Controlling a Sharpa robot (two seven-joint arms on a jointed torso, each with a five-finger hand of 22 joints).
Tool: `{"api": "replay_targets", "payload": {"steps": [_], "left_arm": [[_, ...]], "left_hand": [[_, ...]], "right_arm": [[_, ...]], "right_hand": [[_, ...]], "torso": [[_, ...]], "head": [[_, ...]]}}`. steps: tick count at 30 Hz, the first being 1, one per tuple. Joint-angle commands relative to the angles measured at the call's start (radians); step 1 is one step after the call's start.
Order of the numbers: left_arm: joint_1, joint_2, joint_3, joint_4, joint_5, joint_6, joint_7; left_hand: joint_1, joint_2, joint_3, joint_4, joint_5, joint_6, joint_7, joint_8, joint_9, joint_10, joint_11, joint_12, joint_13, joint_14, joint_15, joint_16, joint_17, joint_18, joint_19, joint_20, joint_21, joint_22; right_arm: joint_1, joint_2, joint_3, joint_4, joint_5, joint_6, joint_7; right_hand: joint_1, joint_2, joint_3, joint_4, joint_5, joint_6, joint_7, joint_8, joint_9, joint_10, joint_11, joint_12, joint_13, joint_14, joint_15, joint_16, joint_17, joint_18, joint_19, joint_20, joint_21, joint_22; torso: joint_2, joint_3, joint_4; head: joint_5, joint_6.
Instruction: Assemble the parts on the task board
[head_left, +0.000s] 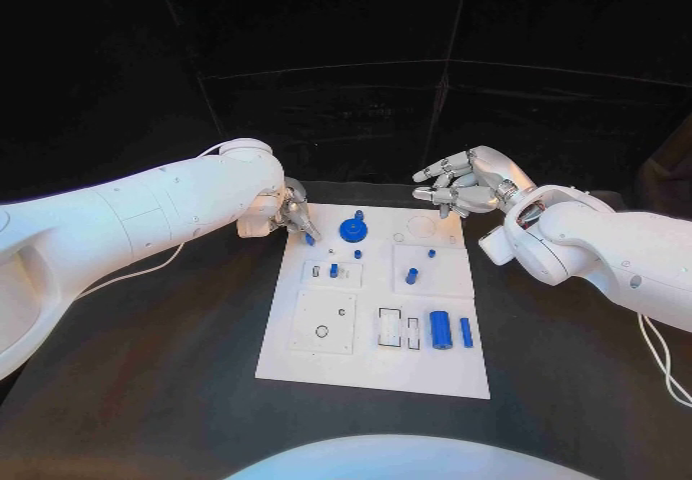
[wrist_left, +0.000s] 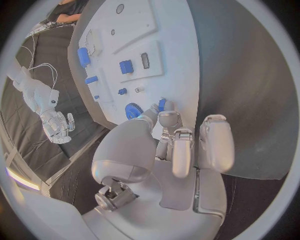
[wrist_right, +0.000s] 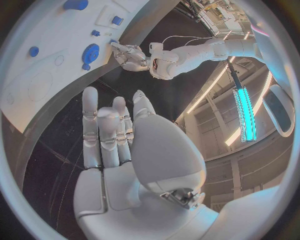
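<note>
Closest to the camera is the white curve of the robot's own body; beyond it lies the white task board (head_left: 372, 375), flat on the black table (head_left: 159, 380). Counting blue parts: two cylinders (head_left: 440, 329) side by side near the front right, one gear (head_left: 353, 229) at the back, plus roughly five small pegs scattered mid-board. Left hand (head_left: 293, 213) sits at the board's back left corner, pinching a small blue part (wrist_left: 162, 104) between its fingertips, right beside the gear. Right hand (head_left: 462, 182) hovers over the back right corner, fingers loosely spread, holding nothing. Dark room behind
</note>
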Motion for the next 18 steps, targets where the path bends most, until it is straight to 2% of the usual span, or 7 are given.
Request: {"api": "replay_targets", "payload": {"steps": [1,5,12,18], "left_arm": [[0.001,-0.019,0.001,0.029,0.031,-0.062,0.026],[0.002,-0.058,0.002,0.086,0.036,-0.107,0.036],[0.002,-0.128,0.001,0.216,0.037,-0.193,0.058],[-0.008,-0.184,0.000,0.326,-0.026,-0.260,0.080]], "left_hand": [[0.003,0.001,0.078,-0.064,0.005,0.003,-0.003,0.006,0.005,0.010,0.000,0.002,0.001,0.106,-0.002,0.003,0.263,0.009,0.010,-0.007,0.000,0.001],[-0.017,-0.014,0.115,-0.075,0.004,0.005,-0.004,0.013,0.009,0.017,-0.002,0.004,0.004,0.106,-0.003,0.003,0.263,0.009,0.011,-0.007,0.000,0.003],[-0.034,-0.031,0.152,-0.085,0.004,0.005,-0.006,0.019,0.013,0.023,-0.003,0.006,0.005,0.106,-0.004,0.003,0.263,0.009,0.012,-0.008,0.001,0.005],[-0.040,-0.038,0.168,-0.088,0.004,0.007,-0.006,0.023,0.015,0.029,-0.004,0.010,0.010,0.106,-0.004,0.003,0.263,0.008,0.014,-0.009,0.005,0.011]], "right_arm": [[0.002,0.000,0.001,0.001,0.002,0.007,0.009],[0.002,-0.001,0.001,0.000,0.002,0.007,0.009],[0.002,-0.002,0.000,-0.003,0.002,0.008,0.009],[0.002,-0.002,0.000,-0.007,0.002,0.009,0.009]], "right_hand": [[-0.001,0.006,-0.005,-0.003,0.005,-0.007,-0.002,0.002,-0.001,-0.008,0.001,0.002,-0.001,-0.005,0.002,-0.004,0.002,0.020,-0.005,0.003,-0.005,-0.001],[-0.001,0.006,-0.005,-0.003,0.005,-0.007,-0.002,0.002,-0.001,-0.008,0.001,0.002,-0.001,-0.005,0.002,-0.004,0.002,0.020,-0.005,0.003,-0.005,-0.001],[0.001,0.006,-0.006,-0.004,0.006,-0.008,-0.002,0.002,-0.001,-0.008,0.002,0.003,-0.002,-0.005,0.002,-0.003,0.003,0.021,-0.005,0.004,-0.005,-0.001],[0.001,0.006,-0.006,-0.003,0.006,-0.008,-0.002,0.002,-0.001,-0.008,0.002,0.003,-0.002,-0.005,0.002,-0.003,0.003,0.021,-0.005,0.004,-0.006,-0.001]], "torso": [[-0.001,0.0013,0.0012],[-0.001,0.0013,0.0024],[-0.003,0.0020,0.0054],[-0.005,0.0024,0.0073]], "head": [[0.000,-0.001],[0.001,0.000],[0.005,-0.001],[0.009,-0.002]]}}
